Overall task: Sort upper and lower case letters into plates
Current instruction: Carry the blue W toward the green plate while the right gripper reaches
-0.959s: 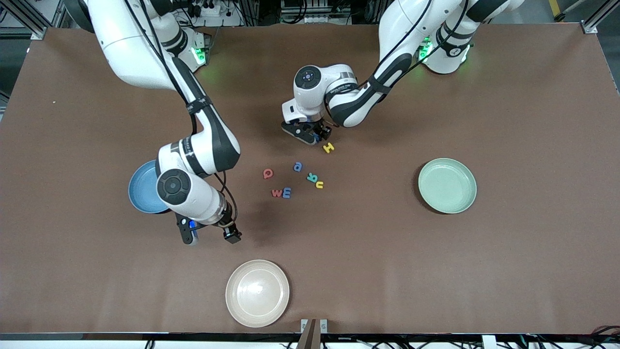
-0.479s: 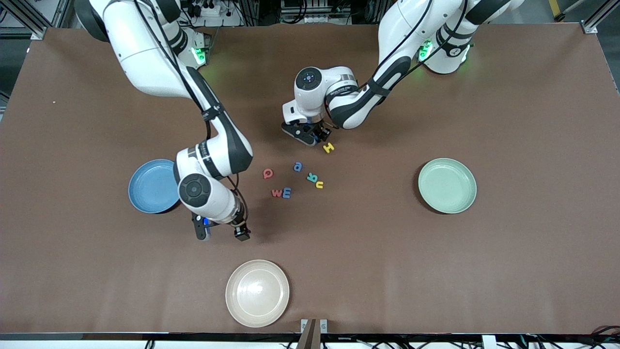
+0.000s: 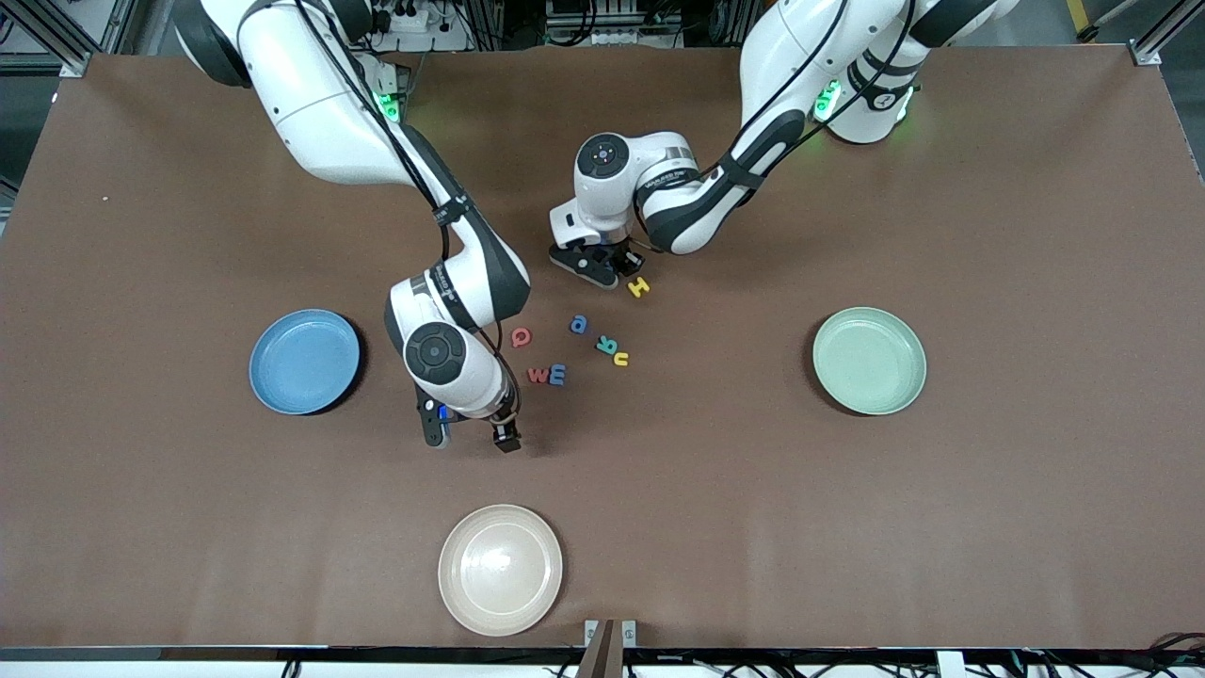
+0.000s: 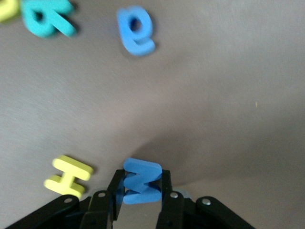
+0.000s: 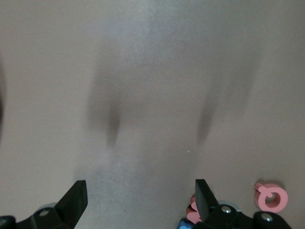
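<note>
Brown tabletop stretched under both my arms. My left gripper [image 4: 141, 191] was clamped on a blue letter M [image 4: 141, 181], just beside the yellow H [image 3: 639, 287]. My right gripper [image 3: 468, 439] hung wide open over bare table near the red w [image 3: 538, 375] and blue E [image 3: 557, 375], between the blue plate [image 3: 304, 362] and mint plate [image 3: 869, 361].

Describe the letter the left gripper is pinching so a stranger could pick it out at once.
Start at the small cluster of foam letters in the middle of the brown table. The left gripper is down at the cluster's edge nearest the robots, beside the yellow H. Shut between its fingers stands a blue letter with a zigzag shape, the only one gripped.
</note>
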{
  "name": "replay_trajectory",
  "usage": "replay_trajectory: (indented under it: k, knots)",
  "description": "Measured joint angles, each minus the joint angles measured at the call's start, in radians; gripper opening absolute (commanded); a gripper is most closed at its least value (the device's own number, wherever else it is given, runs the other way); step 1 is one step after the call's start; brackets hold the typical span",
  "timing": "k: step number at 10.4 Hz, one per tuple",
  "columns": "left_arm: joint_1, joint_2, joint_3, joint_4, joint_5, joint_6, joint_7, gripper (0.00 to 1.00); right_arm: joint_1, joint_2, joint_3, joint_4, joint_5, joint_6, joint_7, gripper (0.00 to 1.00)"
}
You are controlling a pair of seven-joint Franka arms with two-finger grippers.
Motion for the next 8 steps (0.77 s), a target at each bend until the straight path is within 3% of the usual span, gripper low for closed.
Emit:
replay_trajectory:
  k: [2, 5, 8]
  knots:
    - [0.076, -0.085, -0.036, 0.01, -0.011, -0.047, -0.016, 0.0, 0.003, 0.01, 0.0, -0.004, 0.0, 0.0, 0.008, 1.0]
    - [0.319, -0.227, -0.155, 0.01, -0.022, -0.144, -0.017, 0.0, 0.017, 0.014, 0.0, -0.016, 0.007, 0.0, 0.046, 1.0]
    - [0.52, -0.267, -0.226, 0.007, -0.023, -0.226, 0.009, 0.0, 0.042, 0.015, 0.0, -0.026, 0.008, 0.0, 0.062, 1.0]
